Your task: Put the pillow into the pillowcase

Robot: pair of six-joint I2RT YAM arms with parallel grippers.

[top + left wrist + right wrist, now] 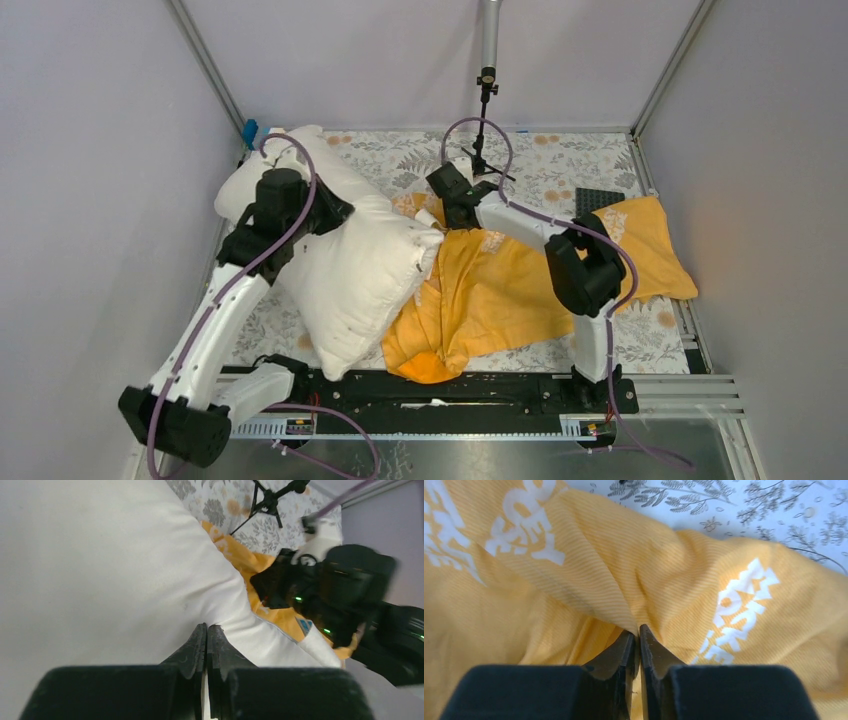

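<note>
Slanting far-left to near-centre, pillow point(360, 270) points a corner toward pillowcase point(500, 290).

Part of the pillowcase point(500, 290), hidden by the pillow point(350, 270).

The left arm point(215, 310) slants from the near-left corner toward the far-left one, its left gripper point(206, 630) pinched tight on the pillow point(100, 570). The right arm point(590, 275) elbows near the right edge and reaches to the far middle, its right gripper point(637, 632) pinched on the pillowcase point(599, 565).
</note>
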